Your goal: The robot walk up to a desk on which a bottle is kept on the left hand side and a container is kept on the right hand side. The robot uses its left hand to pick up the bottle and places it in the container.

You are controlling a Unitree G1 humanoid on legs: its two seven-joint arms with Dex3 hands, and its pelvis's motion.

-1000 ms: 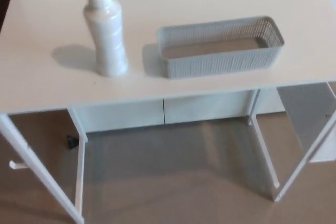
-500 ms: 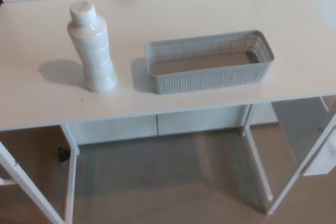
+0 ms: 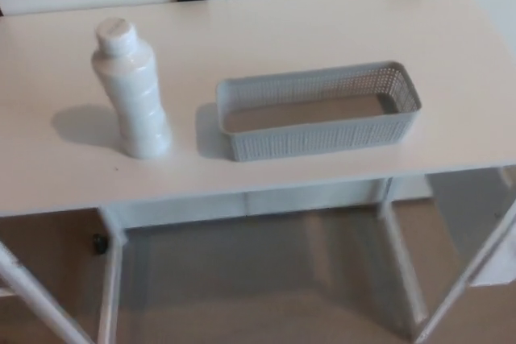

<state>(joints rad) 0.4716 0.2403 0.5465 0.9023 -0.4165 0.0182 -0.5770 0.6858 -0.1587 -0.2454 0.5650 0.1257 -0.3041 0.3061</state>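
Hands: neither left nor right in frame; state cannot be told. Bottle point(image 3: 131, 90): white, capped, upright on the desk point(image 3: 322, 30), left half of the top, nearer the front edge than the back. Shadow cast to its left. Container point(image 3: 318, 110): grey perforated basket, long side parallel to the front edge, right of the bottle, near but not touching. Nothing inside. Beyond the back edge: two black patches on a pale wall. Below: white legs, brown floor.
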